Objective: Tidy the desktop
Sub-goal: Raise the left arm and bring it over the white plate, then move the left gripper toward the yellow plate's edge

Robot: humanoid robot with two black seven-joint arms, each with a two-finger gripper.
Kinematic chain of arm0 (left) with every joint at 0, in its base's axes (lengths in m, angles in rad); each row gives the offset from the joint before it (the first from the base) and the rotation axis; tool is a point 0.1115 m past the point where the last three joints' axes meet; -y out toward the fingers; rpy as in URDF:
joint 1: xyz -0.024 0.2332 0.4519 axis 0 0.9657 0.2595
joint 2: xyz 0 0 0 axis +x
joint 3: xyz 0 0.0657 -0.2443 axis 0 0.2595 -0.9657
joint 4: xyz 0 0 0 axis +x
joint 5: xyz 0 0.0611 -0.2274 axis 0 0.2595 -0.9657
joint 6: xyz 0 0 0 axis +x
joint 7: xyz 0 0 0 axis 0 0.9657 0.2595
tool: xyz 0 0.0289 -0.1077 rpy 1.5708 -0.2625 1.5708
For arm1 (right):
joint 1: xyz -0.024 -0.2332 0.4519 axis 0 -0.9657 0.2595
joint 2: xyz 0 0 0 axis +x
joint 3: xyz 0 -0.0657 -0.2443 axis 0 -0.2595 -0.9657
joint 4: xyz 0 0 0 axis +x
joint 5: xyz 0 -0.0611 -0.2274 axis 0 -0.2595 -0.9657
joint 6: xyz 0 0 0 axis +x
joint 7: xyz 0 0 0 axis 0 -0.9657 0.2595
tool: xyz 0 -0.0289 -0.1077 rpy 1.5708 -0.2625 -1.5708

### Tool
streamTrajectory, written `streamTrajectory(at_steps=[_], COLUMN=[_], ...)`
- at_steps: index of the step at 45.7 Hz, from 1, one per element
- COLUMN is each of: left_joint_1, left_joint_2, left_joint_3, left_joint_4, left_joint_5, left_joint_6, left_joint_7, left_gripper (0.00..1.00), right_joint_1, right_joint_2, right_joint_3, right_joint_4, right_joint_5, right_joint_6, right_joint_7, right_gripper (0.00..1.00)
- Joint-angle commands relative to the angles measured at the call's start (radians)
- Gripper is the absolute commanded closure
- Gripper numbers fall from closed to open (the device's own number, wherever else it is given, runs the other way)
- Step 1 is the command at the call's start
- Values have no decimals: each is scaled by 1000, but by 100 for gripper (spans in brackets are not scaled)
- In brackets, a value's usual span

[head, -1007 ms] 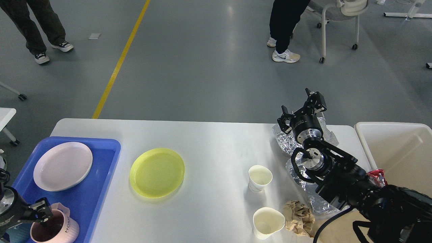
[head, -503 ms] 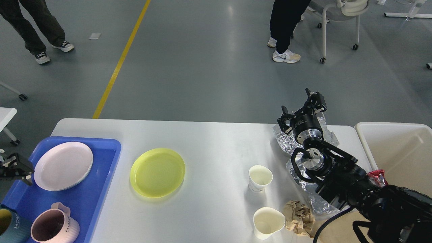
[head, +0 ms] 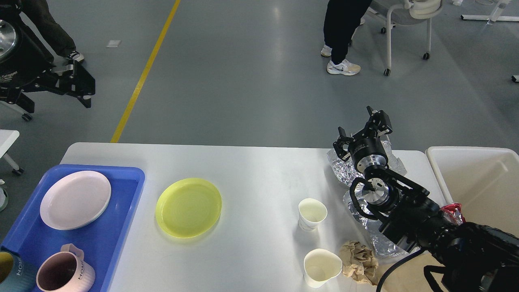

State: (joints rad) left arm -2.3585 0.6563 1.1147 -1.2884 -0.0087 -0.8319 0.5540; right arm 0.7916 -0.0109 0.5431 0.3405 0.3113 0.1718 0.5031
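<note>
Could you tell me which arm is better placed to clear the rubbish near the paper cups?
The right. Its claw hangs open above the crumpled foil, near the cups and brown paper wad. The left claw is raised far off, beyond the desktop.

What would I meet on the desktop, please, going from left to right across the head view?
Blue tray → pink plate → yellow plate → upright paper cup → crumpled brown paper → off-white bin.

White desktop [head: 259, 170], blue tray [head: 117, 227], pale pink plate [head: 75, 199], translucent yellow plate [head: 188, 207], pink mug [head: 65, 273], cream paper cups [head: 312, 214], silver foil [head: 344, 168], tan crumpled paper [head: 359, 261], black arms.
</note>
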Motion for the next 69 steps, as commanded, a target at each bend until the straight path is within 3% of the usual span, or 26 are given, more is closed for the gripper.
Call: streamTrajectory(at_steps=[1, 10, 39, 69], left_joint_1=[-4, 120, 548, 555], left_joint_2=[-72, -99, -325, -322], left_joint_3=[-1, -12, -67, -64], left_joint_4=[0, 1, -9, -3], left_joint_5=[-76, -103, -445, -470], left_joint_6=[14, 97, 726, 724], left_joint_7=[0, -3, 3, 4], left_gripper=[3, 4, 5, 3], right_joint_1=[0, 0, 0, 0], right_joint_2=[0, 0, 0, 0], right_joint_3=[0, 0, 0, 0], right_joint_4=[0, 0, 0, 0], right_joint_5=[0, 0, 0, 0], right_joint_6=[0, 0, 0, 0], right_joint_7=[0, 0, 0, 0], right_gripper=[0, 0, 0, 0])
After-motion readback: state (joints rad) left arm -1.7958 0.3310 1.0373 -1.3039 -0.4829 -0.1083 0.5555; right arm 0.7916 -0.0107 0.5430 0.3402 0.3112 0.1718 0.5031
